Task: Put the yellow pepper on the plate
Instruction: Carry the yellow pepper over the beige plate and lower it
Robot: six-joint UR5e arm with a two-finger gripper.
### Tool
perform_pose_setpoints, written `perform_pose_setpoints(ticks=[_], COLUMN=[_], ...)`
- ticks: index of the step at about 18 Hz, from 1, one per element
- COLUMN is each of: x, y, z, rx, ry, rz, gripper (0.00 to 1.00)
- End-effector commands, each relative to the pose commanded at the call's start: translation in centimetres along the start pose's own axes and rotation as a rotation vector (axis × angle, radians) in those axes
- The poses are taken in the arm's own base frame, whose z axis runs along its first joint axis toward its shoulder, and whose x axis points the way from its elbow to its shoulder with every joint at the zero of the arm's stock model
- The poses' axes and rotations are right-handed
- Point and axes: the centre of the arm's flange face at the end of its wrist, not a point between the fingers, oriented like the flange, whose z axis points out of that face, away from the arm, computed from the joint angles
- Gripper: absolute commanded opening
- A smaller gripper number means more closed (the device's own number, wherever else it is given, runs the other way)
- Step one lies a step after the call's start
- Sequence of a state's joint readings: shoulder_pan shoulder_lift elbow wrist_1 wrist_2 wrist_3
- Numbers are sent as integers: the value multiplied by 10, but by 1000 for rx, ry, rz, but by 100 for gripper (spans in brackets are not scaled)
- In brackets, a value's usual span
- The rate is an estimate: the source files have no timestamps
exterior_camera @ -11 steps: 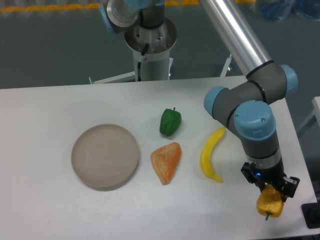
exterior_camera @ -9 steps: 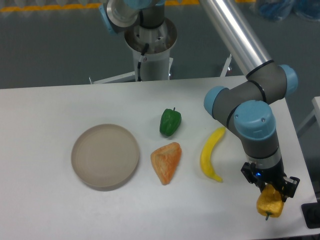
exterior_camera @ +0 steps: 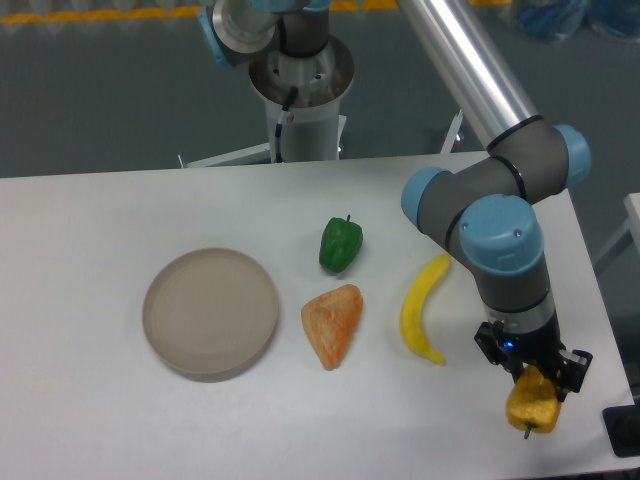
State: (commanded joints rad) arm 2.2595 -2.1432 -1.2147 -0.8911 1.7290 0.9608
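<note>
Yellow-orange lobed pepper point(exterior_camera: 532, 406), clamped in the black two-finger gripper point(exterior_camera: 535, 385) at the frame's lower right, is now shifting slightly leftward, beginning its carry toward the round beige-grey plate point(exterior_camera: 210, 312) at centre left.

Showing matt beige plate point(exterior_camera: 210, 313), smooth glossy green pepper point(exterior_camera: 340, 243) and banana point(exterior_camera: 422, 308), plastic-looking; rough-textured orange wedge point(exterior_camera: 333, 324); brushed-metal arm tube point(exterior_camera: 462, 60); matt white table point(exterior_camera: 100, 220).
</note>
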Motion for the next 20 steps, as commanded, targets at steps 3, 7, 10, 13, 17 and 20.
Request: perform_pose_setpoints(ticks=[3, 7, 10, 13, 17, 20], x=[17, 59, 121, 174, 268, 338], y=[16, 26, 36, 41, 22, -6], z=[-34, -74, -113, -128, -124, -106], rx=[-16, 36, 76, 62, 4, -54], ry=[80, 195, 287, 329, 411, 447], rz=[-50, -217, -315, -345, -300, -328], gripper=[42, 42, 42, 42, 42, 42])
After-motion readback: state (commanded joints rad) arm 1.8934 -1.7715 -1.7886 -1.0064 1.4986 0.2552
